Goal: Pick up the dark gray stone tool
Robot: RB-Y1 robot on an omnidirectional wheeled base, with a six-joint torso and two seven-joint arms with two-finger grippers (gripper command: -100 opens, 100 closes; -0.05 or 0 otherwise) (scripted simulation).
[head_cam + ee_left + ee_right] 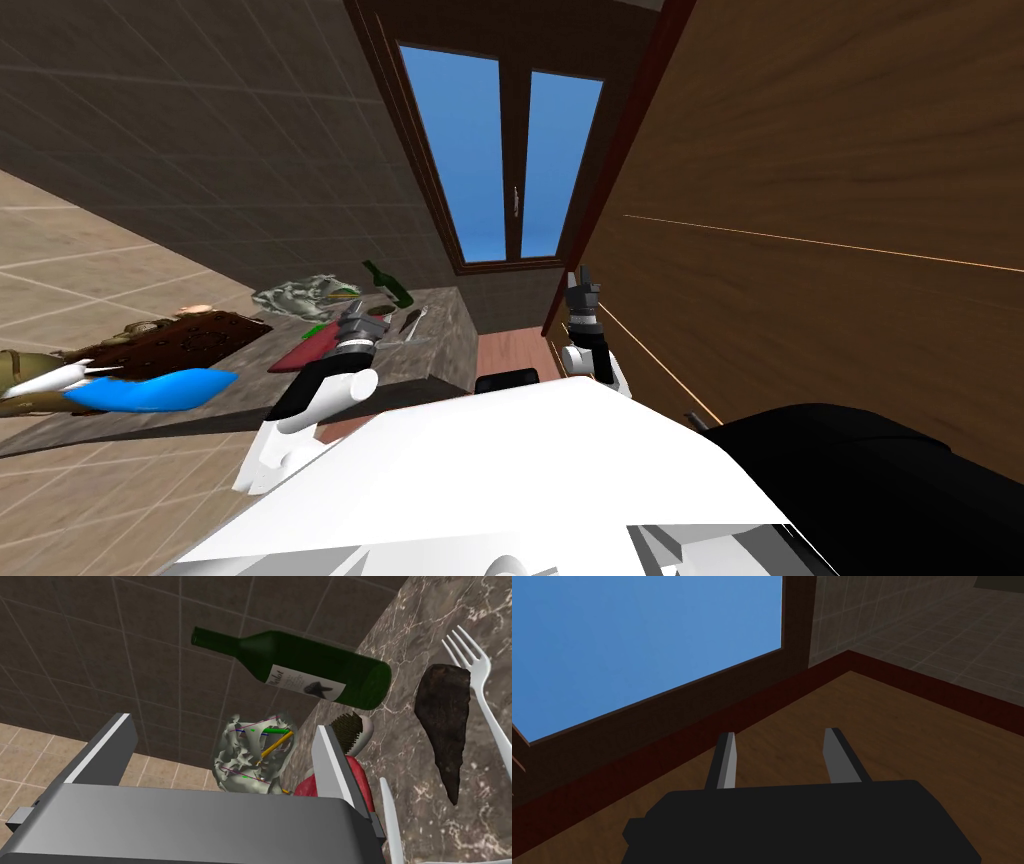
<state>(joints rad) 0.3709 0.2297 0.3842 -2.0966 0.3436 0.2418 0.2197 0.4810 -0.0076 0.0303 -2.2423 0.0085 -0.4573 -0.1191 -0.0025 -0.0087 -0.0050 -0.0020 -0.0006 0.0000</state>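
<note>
On the marble counter (425, 616), rough dark tapered stone tool (442, 726) beside white fork (470, 658), left gripper (222, 726) wide

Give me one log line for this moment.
left gripper: open, empty | stone tool: on counter beside fork, outside the fingers, not gripped | right gripper: open

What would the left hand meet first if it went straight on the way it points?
The left hand would probably meet the crumpled pale lump framed between its fingers first, though depth is unclear. The stone lies off that line, beside a fork.
</note>
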